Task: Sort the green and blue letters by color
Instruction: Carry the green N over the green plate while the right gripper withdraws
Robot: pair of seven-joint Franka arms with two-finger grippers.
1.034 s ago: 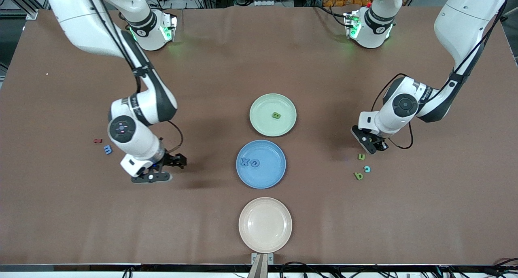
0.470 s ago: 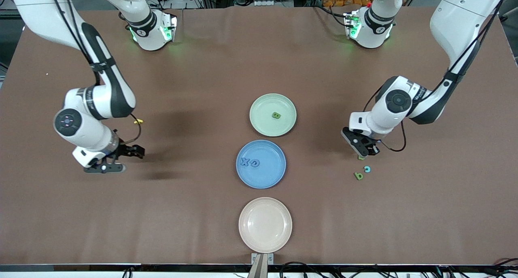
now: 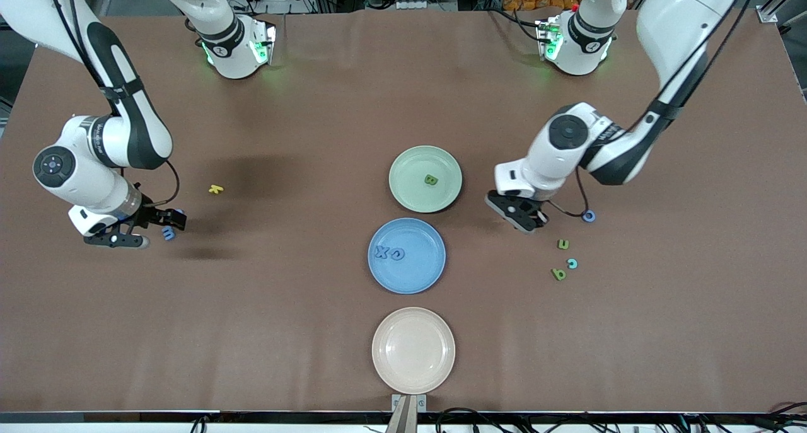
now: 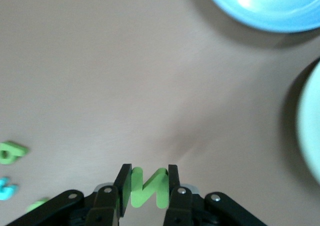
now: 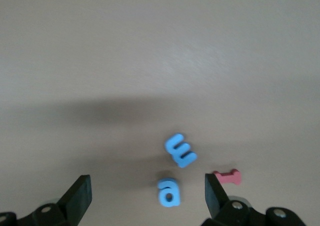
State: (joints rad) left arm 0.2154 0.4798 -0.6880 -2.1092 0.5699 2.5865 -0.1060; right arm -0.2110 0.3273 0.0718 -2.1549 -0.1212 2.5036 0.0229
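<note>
My left gripper is shut on a green letter N; in the front view this gripper hangs over the bare table beside the green plate, which holds one green letter. Two blue letters lie in the blue plate. Toward the left arm's end lie two green letters, a cyan letter and a blue ring letter. My right gripper is open over a blue "a", with another blue letter beside it.
A beige plate sits nearest the front camera, in line with the other two plates. A small yellow letter lies toward the right arm's end. A red letter lies close to one right fingertip.
The right arm swung from near the blue plate toward its end of the table, over the blue letters. The left gripper carried the green letter from the letter cluster toward the green plate.
</note>
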